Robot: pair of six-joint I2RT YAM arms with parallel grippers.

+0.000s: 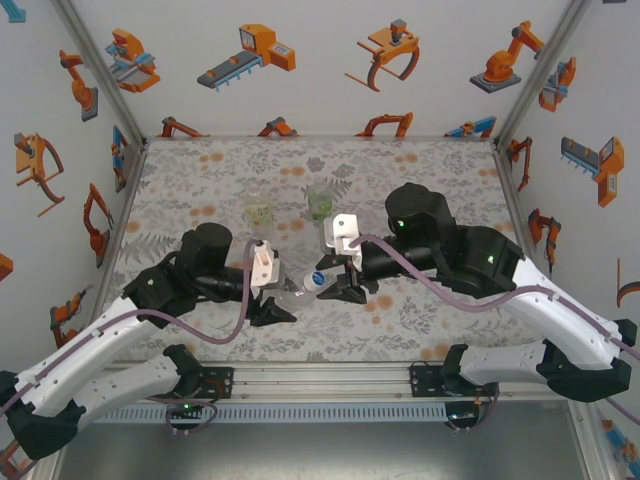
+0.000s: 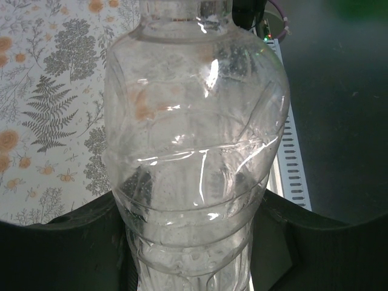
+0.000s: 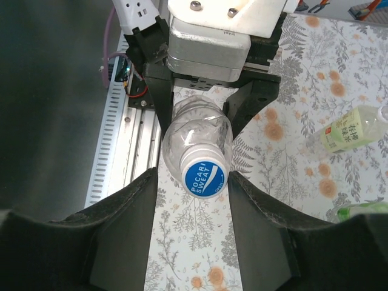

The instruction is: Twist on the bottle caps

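Note:
My left gripper (image 1: 275, 303) is shut on the colourless bottle (image 2: 194, 121), holding it on its side well above the table. The bottle's neck points toward the right arm. A cap (image 3: 206, 176) with a white rim and a blue printed top sits on the bottle mouth (image 1: 313, 281). The right gripper (image 3: 194, 177) is open around this cap: one finger (image 3: 254, 212) touches its side, while the other (image 3: 130, 218) stands a little apart. Farther back on the table stand the pale yellow-green bottle (image 1: 259, 212) and the bright green bottle (image 1: 320, 205).
A metal rail (image 1: 320, 385) runs along the near table edge, below the held bottle, with dark floor beyond it (image 3: 48, 121). Enclosure walls with robot pictures close in the left, back and right. Floral cloth (image 1: 420, 320) covers the table.

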